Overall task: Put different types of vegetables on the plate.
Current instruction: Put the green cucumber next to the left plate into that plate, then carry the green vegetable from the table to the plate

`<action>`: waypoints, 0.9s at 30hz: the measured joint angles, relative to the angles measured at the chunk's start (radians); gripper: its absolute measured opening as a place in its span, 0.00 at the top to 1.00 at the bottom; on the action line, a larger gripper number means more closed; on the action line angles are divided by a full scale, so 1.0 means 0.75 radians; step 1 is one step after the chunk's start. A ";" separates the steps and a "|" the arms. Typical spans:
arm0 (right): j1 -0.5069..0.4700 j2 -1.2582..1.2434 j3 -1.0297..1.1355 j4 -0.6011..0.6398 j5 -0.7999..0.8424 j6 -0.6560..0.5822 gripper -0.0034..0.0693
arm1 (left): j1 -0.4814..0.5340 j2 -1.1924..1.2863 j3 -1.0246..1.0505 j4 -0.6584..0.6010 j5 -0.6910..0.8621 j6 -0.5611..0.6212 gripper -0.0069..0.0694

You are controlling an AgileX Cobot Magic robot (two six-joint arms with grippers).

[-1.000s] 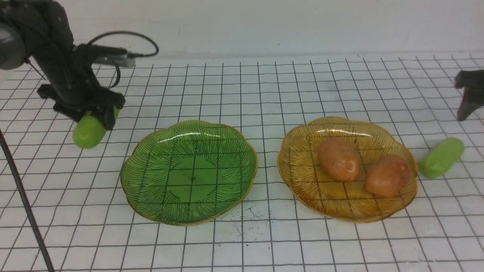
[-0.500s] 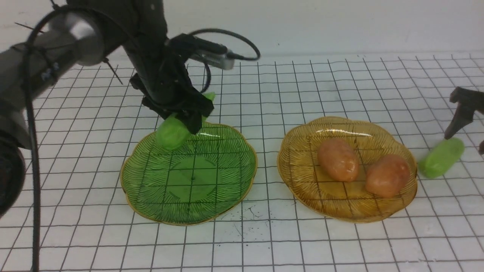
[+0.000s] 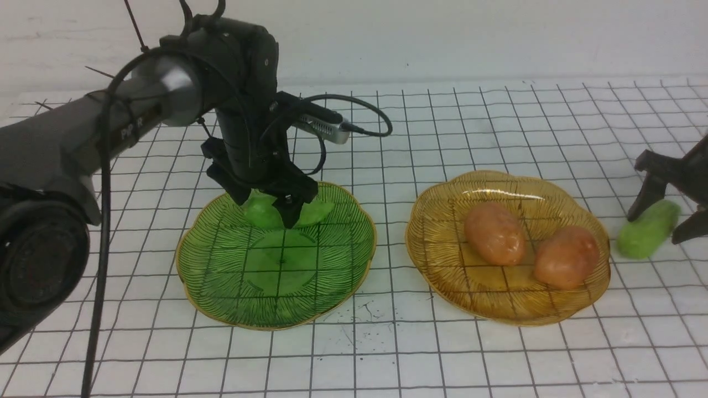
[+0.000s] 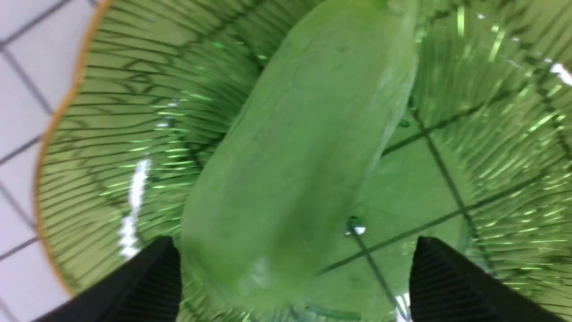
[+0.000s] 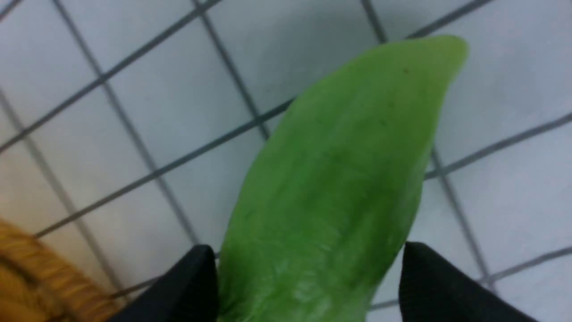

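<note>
Lying on green plate (image 3: pixel 221 287): smooth, light-green oblong cucumber (image 4: pixel 290 170).

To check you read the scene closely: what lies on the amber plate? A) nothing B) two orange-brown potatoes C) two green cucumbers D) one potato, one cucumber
B: one potato and a second potato lie side by side on the amber plate.

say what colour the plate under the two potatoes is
The plate is translucent amber, ribbed; front view shows it best.
</note>
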 joint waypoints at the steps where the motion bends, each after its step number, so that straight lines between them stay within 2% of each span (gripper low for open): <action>1: -0.001 0.000 0.000 0.003 -0.004 -0.014 0.38 | 0.000 -0.025 0.000 0.003 0.000 -0.001 0.21; 2: -0.001 0.000 -0.003 0.002 -0.007 -0.027 0.42 | 0.000 -0.054 0.000 0.004 0.000 -0.001 0.29; 3: -0.001 0.000 -0.003 0.002 -0.007 -0.029 0.43 | 0.000 -0.061 0.000 0.006 0.000 -0.001 0.30; 5: -0.006 0.001 -0.026 0.008 0.008 -0.047 0.43 | 0.000 -0.168 0.000 0.009 0.001 -0.002 0.57; 6: -0.009 0.001 -0.029 0.009 0.011 -0.047 0.43 | 0.000 -0.178 0.000 0.009 0.001 -0.002 0.62; 7: -0.016 -0.003 -0.058 0.022 0.032 -0.059 0.43 | 0.000 -0.245 0.000 0.011 0.001 -0.002 0.77; 8: -0.017 -0.007 -0.071 0.027 0.039 -0.065 0.43 | 0.000 -0.255 0.000 0.011 0.001 -0.002 0.79; 9: -0.020 -0.043 -0.109 0.056 0.070 -0.095 0.43 | 0.005 -0.359 0.013 0.011 0.002 -0.003 0.87; 14: 0.021 -0.255 -0.186 0.196 0.081 -0.196 0.43 | 0.047 -0.583 0.043 0.011 0.012 -0.040 0.92; 19: 0.205 -0.391 -0.202 0.402 0.088 -0.253 0.43 | 0.136 -0.754 0.117 0.008 0.028 -0.092 0.92; 20: 0.318 -0.395 -0.202 0.455 0.091 -0.276 0.43 | 0.183 -0.829 0.190 -0.002 0.029 -0.104 0.92; 22: 0.398 -0.383 -0.202 0.473 0.086 -0.294 0.43 | 0.208 -0.875 0.245 -0.005 0.029 -0.107 0.92; 23: 0.532 -0.357 -0.202 0.479 0.066 -0.311 0.43 | 0.231 -0.931 0.318 -0.008 0.031 -0.111 0.92; 27: 0.818 -0.244 -0.202 0.502 -0.068 -0.326 0.43 | 0.248 -1.106 0.522 -0.024 0.000 -0.111 0.92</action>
